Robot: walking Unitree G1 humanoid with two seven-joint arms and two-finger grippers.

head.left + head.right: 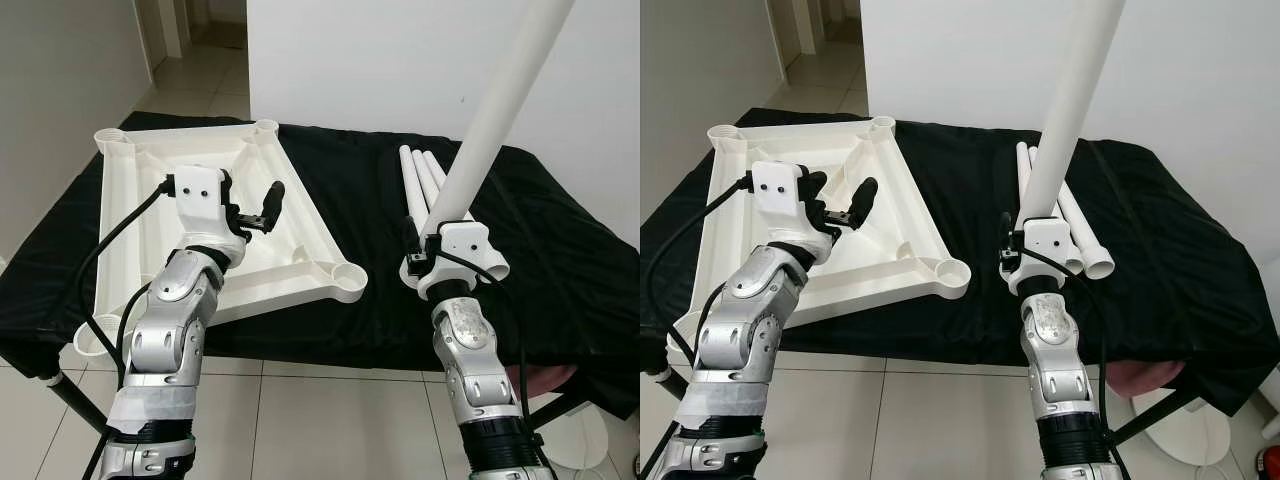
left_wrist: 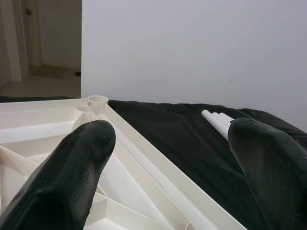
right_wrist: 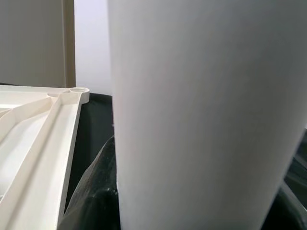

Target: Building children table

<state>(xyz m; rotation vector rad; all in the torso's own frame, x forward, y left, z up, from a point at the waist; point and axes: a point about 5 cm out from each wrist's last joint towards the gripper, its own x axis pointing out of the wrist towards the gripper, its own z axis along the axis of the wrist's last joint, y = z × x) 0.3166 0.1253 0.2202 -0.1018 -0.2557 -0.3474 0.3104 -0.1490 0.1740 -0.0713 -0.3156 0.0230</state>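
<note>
I see the tabletop point(image 1: 290, 215) lying upside down on the bench point(image 1: 370, 180). Right of the tabletop lie the spare legs point(image 1: 418, 180), and another leg point(image 1: 495, 110) rises nearly upright beside them.

One white tabletop point(image 1: 130, 200) counted, lying upside down under left gripper point(image 1: 262, 208); four corner sockets counted on it. Four white leg tubes counted in all: one held tube point(image 1: 497, 115) clamped upright in right gripper point(image 1: 420, 255), three loose tubes point(image 1: 418, 178) lying side by side just behind that gripper. One black cloth point(image 1: 560, 240) counted.
</note>
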